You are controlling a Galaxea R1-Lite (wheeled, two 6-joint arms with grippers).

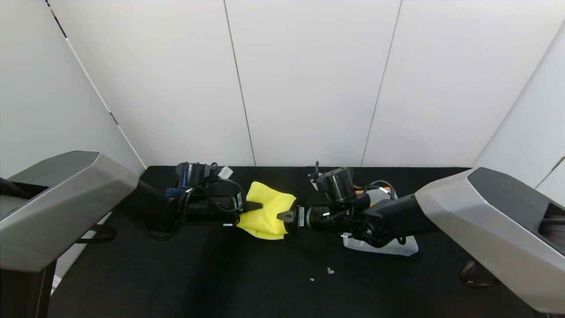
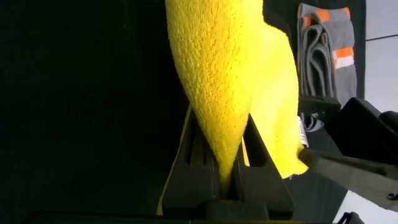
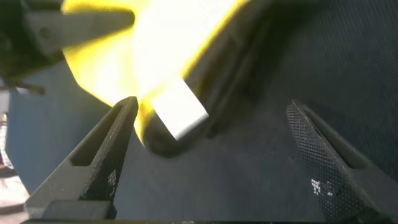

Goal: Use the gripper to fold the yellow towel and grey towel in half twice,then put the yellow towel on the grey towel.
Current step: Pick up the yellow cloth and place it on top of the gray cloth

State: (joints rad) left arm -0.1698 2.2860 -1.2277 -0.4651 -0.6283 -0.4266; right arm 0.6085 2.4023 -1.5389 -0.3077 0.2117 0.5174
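Observation:
The yellow towel (image 1: pixel 267 212) is bunched and lifted off the black table at the centre. My left gripper (image 1: pixel 259 206) is shut on its left side; in the left wrist view the yellow towel (image 2: pixel 230 74) is pinched between the jaws of that gripper (image 2: pixel 224 124). My right gripper (image 1: pixel 285 216) is open at the towel's right edge. In the right wrist view the right gripper (image 3: pixel 212 107) has the towel's white tag (image 3: pixel 180 113) and dark trim between its fingers, with the yellow towel (image 3: pixel 118 62) beyond. The grey towel (image 1: pixel 397 247) lies folded under my right arm, and its orange shapes show in the left wrist view (image 2: pixel 323 56).
The black table surface (image 1: pixel 176 274) spreads in front of both arms. Small white scraps (image 1: pixel 329 270) lie near the front centre. White wall panels close off the back and both sides.

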